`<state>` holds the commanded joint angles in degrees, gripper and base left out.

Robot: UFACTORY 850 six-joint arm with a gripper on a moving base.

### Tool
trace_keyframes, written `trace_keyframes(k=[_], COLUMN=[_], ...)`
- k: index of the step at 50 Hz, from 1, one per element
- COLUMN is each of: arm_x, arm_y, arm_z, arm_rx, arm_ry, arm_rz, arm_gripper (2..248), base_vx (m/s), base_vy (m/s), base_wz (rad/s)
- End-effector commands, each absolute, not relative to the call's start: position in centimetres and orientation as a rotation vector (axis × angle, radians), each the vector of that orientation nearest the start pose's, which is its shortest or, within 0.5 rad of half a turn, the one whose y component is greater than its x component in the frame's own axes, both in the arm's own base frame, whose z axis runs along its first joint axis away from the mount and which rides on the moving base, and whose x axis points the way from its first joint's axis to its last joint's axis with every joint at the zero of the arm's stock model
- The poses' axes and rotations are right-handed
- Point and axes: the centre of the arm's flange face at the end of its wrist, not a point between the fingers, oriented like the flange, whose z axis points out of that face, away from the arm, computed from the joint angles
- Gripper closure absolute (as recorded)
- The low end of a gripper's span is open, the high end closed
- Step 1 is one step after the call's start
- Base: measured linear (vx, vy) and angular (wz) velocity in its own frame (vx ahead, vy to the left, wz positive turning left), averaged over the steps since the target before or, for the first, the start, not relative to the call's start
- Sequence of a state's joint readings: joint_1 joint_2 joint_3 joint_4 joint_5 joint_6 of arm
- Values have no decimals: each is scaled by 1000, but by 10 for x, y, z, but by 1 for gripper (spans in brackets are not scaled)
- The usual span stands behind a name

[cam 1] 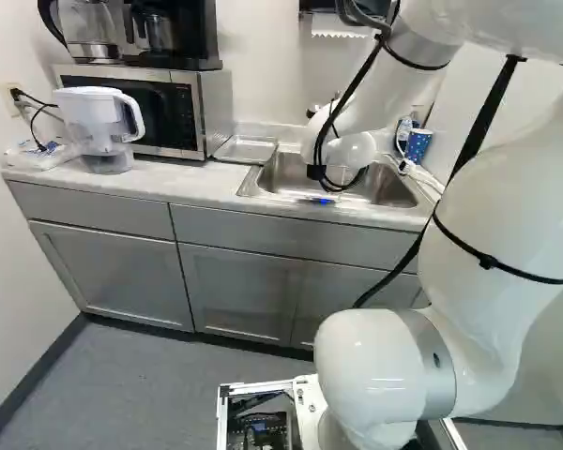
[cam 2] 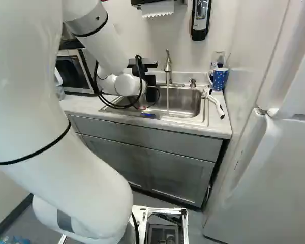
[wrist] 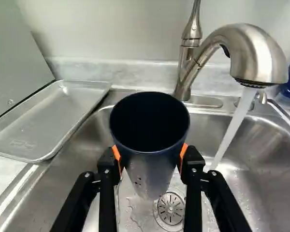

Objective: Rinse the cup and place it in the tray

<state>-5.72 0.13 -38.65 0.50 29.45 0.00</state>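
The dark blue cup (wrist: 150, 162) is over the sink (wrist: 75, 162), near the drain (wrist: 170, 209), pinched from both sides by the hand (wrist: 151, 157). It looks light and stiff, probably slippery once wet; the opposite walls below its rim offer the best hold. With twelve o'clock straight ahead of the hand, running water (wrist: 234, 125) falls at two o'clock, apart from the cup. The metal tray (wrist: 48, 121) lies on the worktop (cam 1: 183, 176) at ten o'clock; its faint mark (wrist: 22, 144) is illegible.
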Motion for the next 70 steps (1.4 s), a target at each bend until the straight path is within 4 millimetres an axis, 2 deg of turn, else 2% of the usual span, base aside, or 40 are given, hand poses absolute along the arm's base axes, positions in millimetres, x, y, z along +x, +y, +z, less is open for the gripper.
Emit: trace_keyframes(k=[45,70], arm_x=[460,461], arm_y=[-79,-96], arm_z=[470,470], arm_rx=[-2767,-2778], arm_ry=[345,401], arm_rz=[-1593,-1596], arm_gripper=[125,125], base_vx=[0,0], base_vy=[0,0], base_wz=[0,0])
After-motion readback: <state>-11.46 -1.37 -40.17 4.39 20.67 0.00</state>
